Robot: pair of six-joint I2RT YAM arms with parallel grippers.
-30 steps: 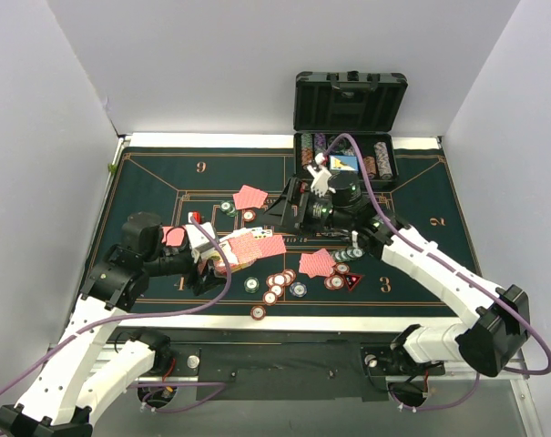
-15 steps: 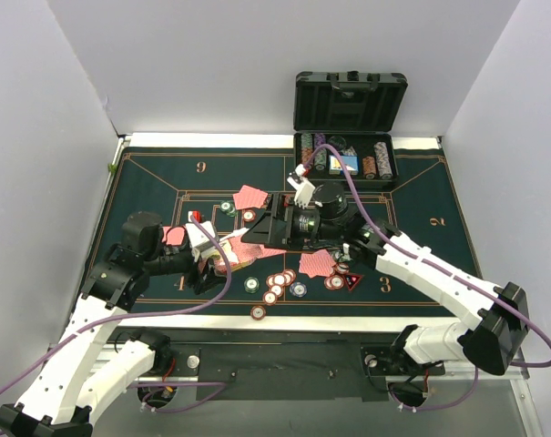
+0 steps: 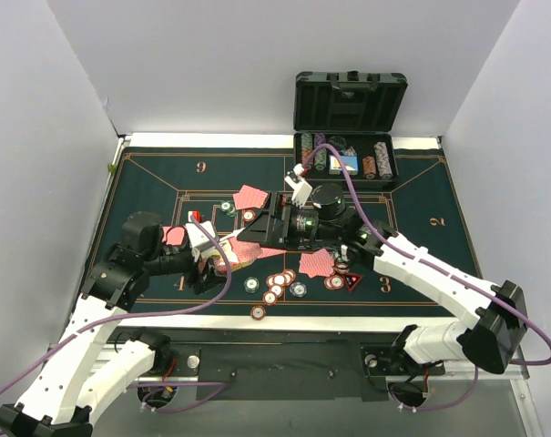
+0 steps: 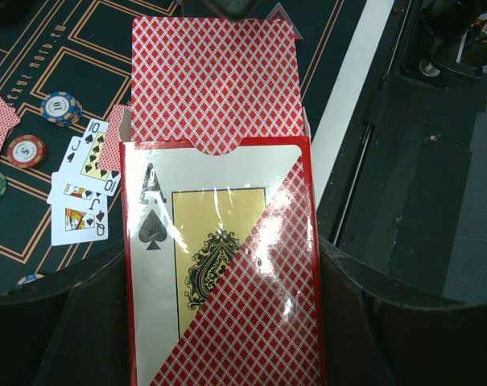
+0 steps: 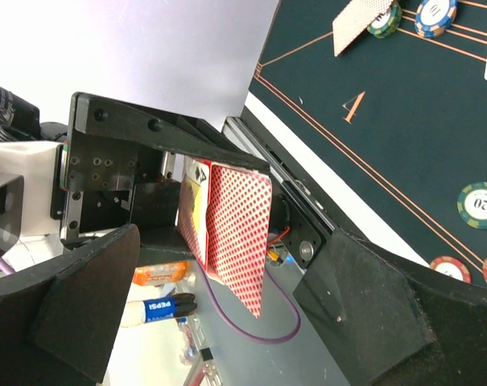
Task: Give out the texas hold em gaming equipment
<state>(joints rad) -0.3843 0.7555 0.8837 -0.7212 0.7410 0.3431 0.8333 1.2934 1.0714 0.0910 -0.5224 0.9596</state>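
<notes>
My left gripper (image 3: 209, 258) is shut on a red diamond-patterned card box (image 4: 219, 265) with an ace of spades on its front. The box's flap (image 4: 215, 80) stands open. My right gripper (image 3: 257, 232) is open and sits just beyond the box's open end. In the right wrist view the card box (image 5: 227, 233) shows between the wide-apart fingers (image 5: 82, 297), which do not touch it. Pink-red-backed cards (image 3: 316, 264) and striped poker chips (image 3: 280, 282) lie on the green mat (image 3: 157, 182). Three face-up cards (image 4: 86, 189) lie beside the box.
The open black case (image 3: 348, 155) with chip stacks stands at the back right. More red-backed cards (image 3: 250, 197) lie mid-mat. Chips (image 4: 60, 107) lie right of the box. A lone chip (image 3: 258, 312) lies at the mat's front edge.
My right gripper has moved left across the mat, from near the case to the open end of the card box. The left gripper has held still.
</notes>
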